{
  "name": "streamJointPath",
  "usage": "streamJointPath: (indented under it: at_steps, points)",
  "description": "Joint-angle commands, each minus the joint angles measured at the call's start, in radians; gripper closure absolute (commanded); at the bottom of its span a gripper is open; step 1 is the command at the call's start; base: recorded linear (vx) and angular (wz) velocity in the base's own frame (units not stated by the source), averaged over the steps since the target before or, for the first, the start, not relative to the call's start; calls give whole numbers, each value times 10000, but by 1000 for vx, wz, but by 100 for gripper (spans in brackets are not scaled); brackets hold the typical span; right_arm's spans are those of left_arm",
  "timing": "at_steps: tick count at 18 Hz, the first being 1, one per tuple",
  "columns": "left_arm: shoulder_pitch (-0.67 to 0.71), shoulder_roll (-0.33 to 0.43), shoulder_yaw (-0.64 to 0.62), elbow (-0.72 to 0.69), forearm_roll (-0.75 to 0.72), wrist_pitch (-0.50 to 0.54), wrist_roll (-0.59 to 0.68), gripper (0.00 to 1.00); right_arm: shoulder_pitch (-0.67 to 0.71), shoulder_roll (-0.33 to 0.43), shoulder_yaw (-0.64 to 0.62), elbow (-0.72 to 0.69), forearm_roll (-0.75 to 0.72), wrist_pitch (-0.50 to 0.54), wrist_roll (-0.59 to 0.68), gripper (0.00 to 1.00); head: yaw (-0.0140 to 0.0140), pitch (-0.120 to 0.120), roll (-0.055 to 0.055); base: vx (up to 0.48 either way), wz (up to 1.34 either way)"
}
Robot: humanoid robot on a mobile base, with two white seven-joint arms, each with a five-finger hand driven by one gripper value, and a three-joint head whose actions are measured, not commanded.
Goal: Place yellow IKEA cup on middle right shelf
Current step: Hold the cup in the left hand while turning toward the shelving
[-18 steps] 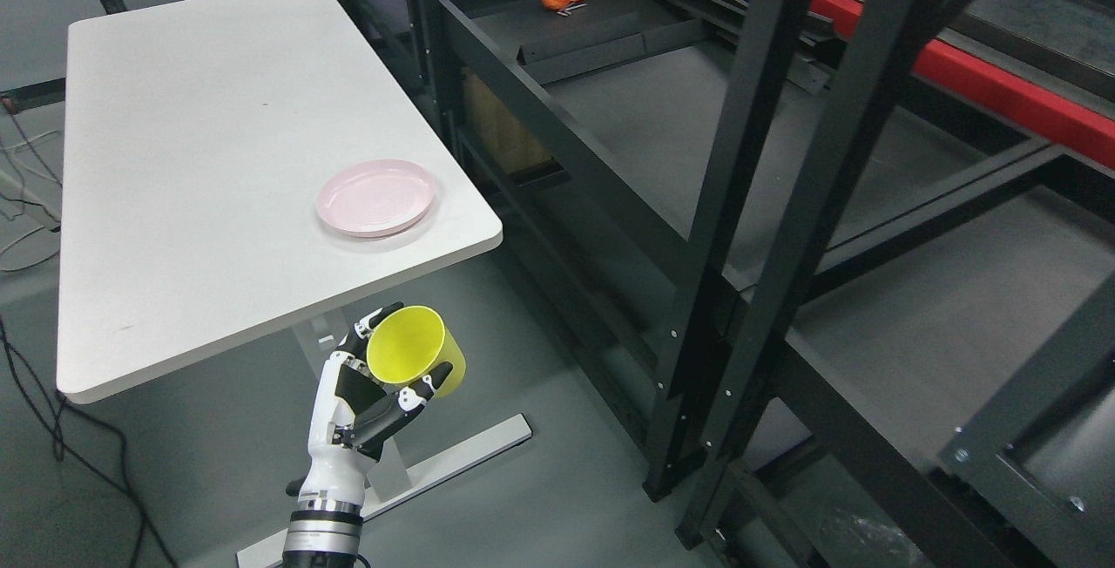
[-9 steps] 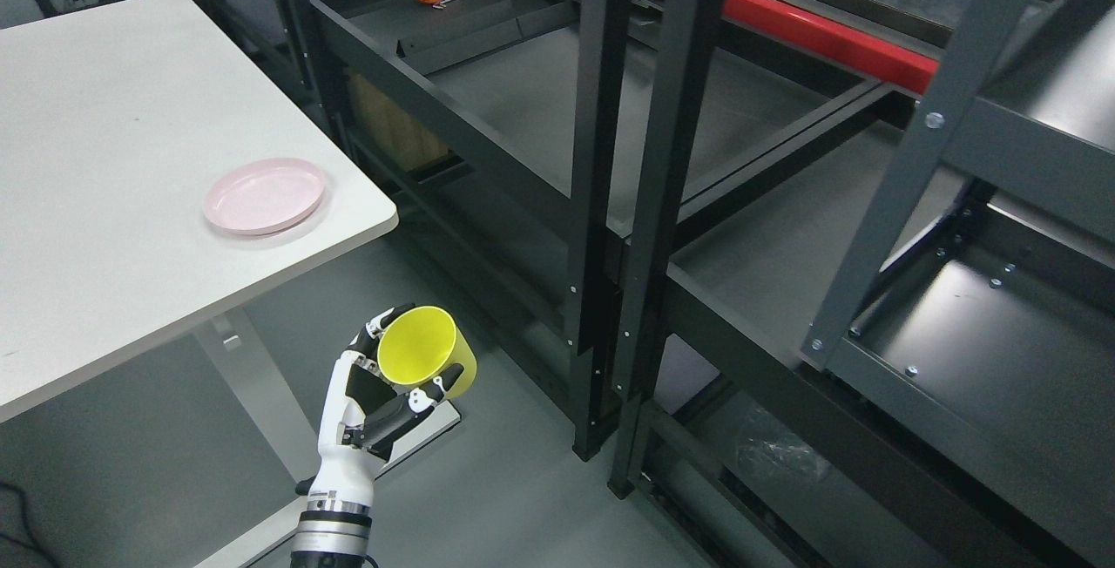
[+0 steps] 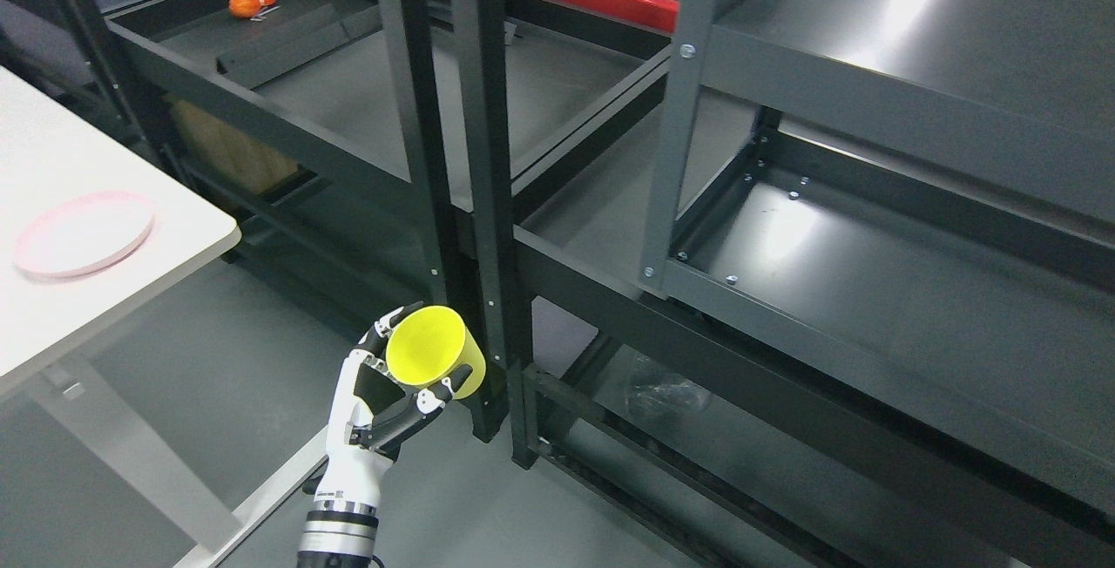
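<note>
So far only the carry is done: the left hand [image 3: 376, 407] has its fingers [image 3: 433, 395] wrapped round the yellow plastic cup [image 3: 433, 350]; the dark metal shelf [image 3: 871, 289], up and right of them, awaits it.

Plate [image 3: 83, 233] on table [image 3: 52, 324], shelving [image 3: 784, 228] rightward

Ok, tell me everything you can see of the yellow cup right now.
The yellow cup is a plain, bright yellow tumbler, smooth and plastic-looking, with no handle or print visible. It is tilted, its open mouth turned up toward the camera, and its inside looks empty. The left hand holds it in the air over the grey floor, fingers wrapped around its wall; nothing else touches it. It hangs in front of the foot of the black shelf post, not yet on any shelf. Its base is hidden.
</note>
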Motion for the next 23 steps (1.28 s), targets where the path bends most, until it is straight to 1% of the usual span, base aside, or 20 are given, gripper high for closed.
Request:
streamJointPath:
  at_steps: [1, 20, 23]
  points:
    - [168, 175, -183, -72, 0, 1, -3, 99, 61, -174, 0, -2, 0, 2, -7, 1, 0, 0, 0, -84, -465]
    - [153, 175, -367, -118, 0, -121, -19, 100, 61, -174, 0, -2, 0, 2, -7, 1, 0, -5, 0, -58, -406]
    - [46, 175, -413, -149, 0, -442, -19, 100, 61, -174, 0, -2, 0, 2, -7, 1, 0, -5, 0, -53, -365]
